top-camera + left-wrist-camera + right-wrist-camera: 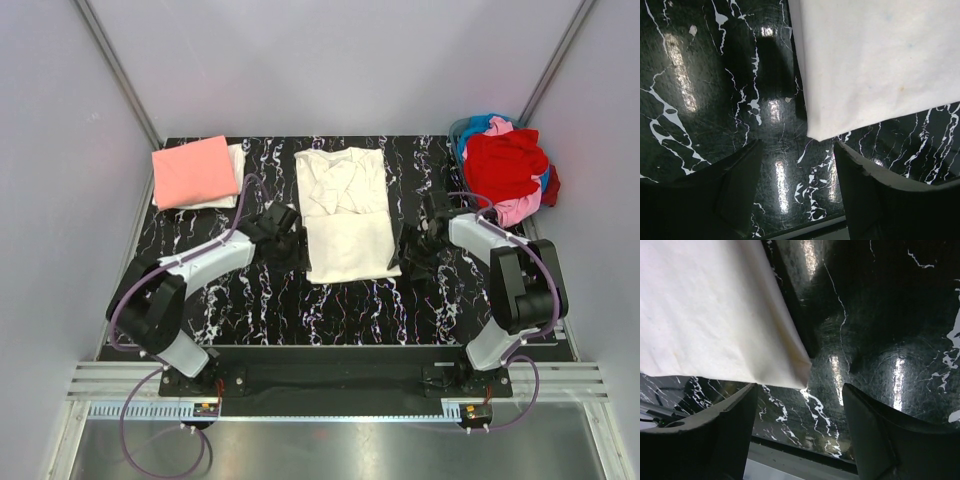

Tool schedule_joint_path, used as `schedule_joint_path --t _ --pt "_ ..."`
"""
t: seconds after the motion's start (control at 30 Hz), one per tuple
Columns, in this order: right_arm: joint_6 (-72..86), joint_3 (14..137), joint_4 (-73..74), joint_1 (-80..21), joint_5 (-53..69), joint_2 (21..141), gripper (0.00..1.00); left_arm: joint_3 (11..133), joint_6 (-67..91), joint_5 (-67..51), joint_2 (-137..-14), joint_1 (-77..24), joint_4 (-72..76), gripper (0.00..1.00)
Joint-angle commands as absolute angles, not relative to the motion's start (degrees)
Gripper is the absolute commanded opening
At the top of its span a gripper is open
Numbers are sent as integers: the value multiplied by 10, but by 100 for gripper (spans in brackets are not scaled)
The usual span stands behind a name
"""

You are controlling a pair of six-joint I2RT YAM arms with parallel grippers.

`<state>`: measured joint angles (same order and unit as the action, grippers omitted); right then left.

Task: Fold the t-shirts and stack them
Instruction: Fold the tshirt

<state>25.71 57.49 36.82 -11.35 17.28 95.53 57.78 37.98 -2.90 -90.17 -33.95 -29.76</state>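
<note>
While at least part open and empty, left gripper [795, 172] and right gripper [800, 417] beside near corners of the cream t-shirt [345, 215].

Marbled table [250, 310]; cream t-shirt [345, 215], folded stack [195, 172], heap [505, 165]

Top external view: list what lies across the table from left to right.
Left to right: salmon-pink folded t-shirt → left gripper → cream t-shirt → right gripper → heap of red, pink and blue t-shirts.
</note>
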Motion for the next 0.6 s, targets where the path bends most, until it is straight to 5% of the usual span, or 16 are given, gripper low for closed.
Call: schedule_joint_path --t 0.0,0.3,0.57 --pt "266 552 316 -113 185 935 76 540 417 -33 -872 -342 -216 64" --pt "258 542 302 -109 174 950 74 471 449 -83 -893 -345 -111 62" --pt "258 533 287 -105 179 963 62 442 466 -99 -909 -345 -69 55"
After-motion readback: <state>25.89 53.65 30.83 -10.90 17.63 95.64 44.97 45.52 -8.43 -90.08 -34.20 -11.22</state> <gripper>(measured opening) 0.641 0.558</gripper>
